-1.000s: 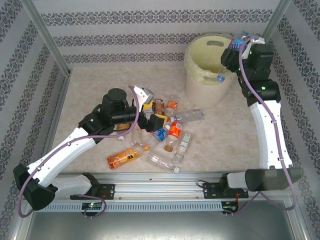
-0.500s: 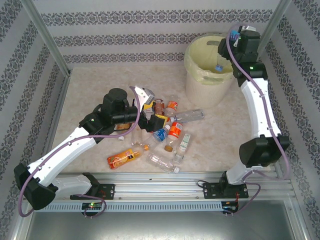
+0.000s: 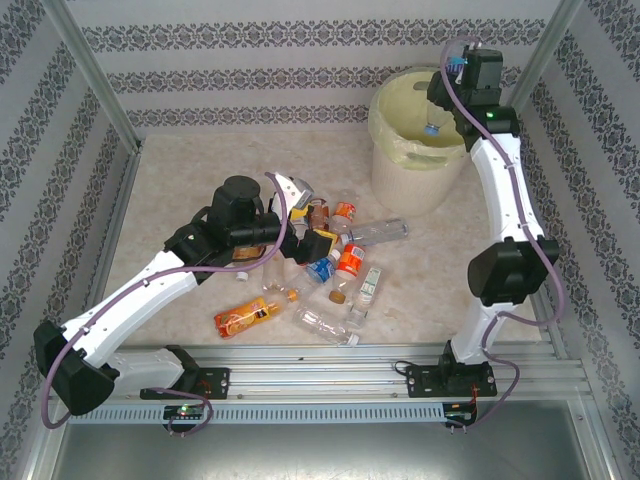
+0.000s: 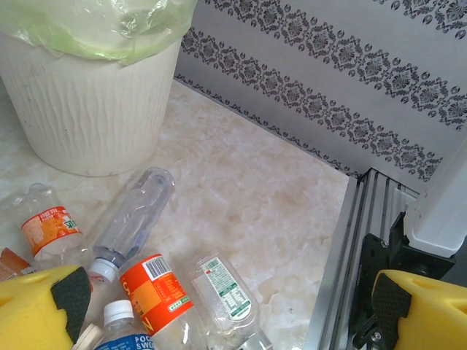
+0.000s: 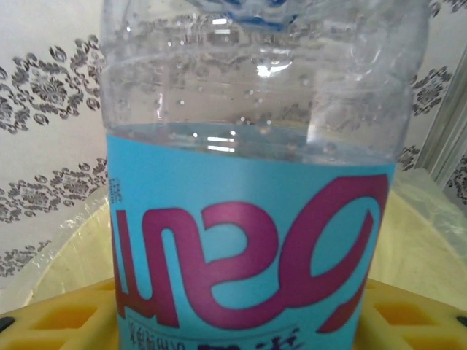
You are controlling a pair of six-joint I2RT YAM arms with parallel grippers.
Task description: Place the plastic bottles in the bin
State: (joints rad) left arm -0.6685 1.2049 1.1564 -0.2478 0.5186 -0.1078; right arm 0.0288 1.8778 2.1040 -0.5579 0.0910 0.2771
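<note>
gripping one blue-labelled bottle above the single white bin, the right hand hangs closed on it, while the left hand gapes open over roughly ten bottles scattered mid-desk.

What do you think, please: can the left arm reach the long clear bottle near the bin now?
Probably yes: the open left end effector hovers close by the long clear bottle, and nothing lies over it.

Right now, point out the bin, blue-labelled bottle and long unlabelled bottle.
bin (image 3: 412,185), top external view, white outer wall.
blue-labelled bottle (image 5: 248,182), right wrist view, label.
long unlabelled bottle (image 4: 133,217), left wrist view, clear body.
</note>
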